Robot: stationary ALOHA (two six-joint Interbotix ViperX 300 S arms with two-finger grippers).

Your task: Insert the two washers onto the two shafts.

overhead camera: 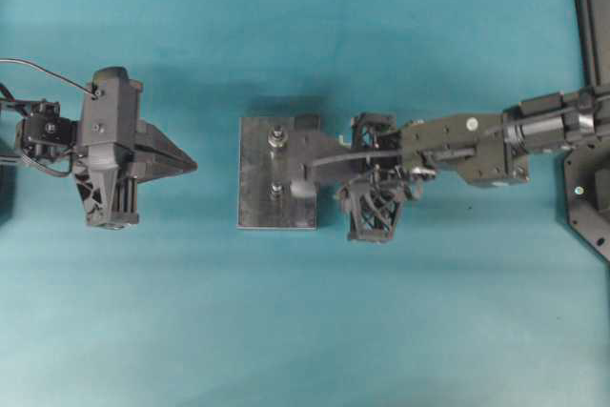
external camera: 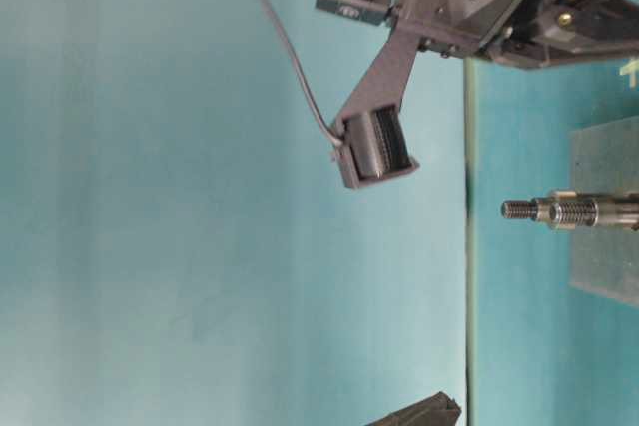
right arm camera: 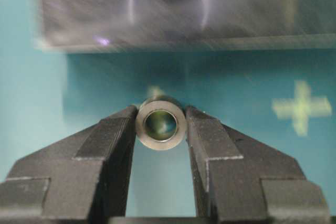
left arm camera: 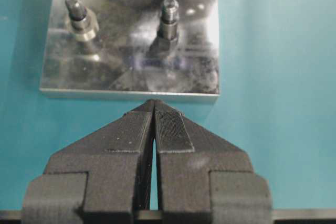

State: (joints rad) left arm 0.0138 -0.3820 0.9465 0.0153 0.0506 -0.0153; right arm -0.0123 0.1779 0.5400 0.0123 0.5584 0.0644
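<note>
Metal ring, that is what the washer (right arm camera: 160, 122) looks like in the right wrist view: a short, thick-walled steel ring with a smooth, shiny face, sitting between the 2 fingertips of the right gripper (right arm camera: 160, 124), whose pads touch it at 9 and 3 o'clock, so the jaws stand narrow and are closed on it. It should handle as a small, stiff, light piece that will not bend or break, but its polished round side gives the pads little to bite on, so it could roll or twist out of a loose pinch; a hold across its outer wall, with the bore left clear, looks the right one for threading it over a post. Beyond it, at 12 o'clock in that view, lies the blurred grey plate (right arm camera: 184, 9) on the teal table (right arm camera: 252, 182). In the left wrist view the plate carries 2 upright threaded posts: the left shaft (left arm camera: 79, 17) at about 11 o'clock and the right shaft (left arm camera: 168, 24) near 12 o'clock. Which one is meant I cannot tell. The left gripper (left arm camera: 154, 109) has its fingers pressed together, holding nothing, just short of the plate's near edge. Overhead, the right gripper reaches toward the plate from 3 o'clock.
</note>
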